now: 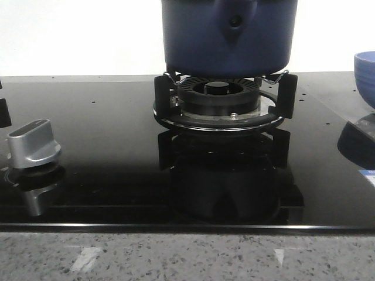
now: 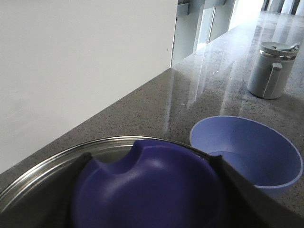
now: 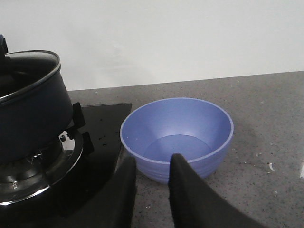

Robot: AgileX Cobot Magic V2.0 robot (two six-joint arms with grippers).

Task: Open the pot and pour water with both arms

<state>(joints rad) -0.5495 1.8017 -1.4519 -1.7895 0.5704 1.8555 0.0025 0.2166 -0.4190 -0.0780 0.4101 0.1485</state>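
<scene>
The dark blue pot stands on the gas burner, its tapered handle mount facing the front camera. In the right wrist view the pot carries its steel-rimmed lid. My left gripper is over that lid, its fingers pressed against both sides of the dark blue lid knob. My right gripper hovers over the stone counter, open and holding nothing, just short of the light blue bowl. Neither gripper shows in the front view.
The black glass hob has a silver control knob at its front left. To the right of the hob, on the counter, the light blue bowl is cut by the frame edge. A grey lidded jug stands farther along. A white wall runs behind.
</scene>
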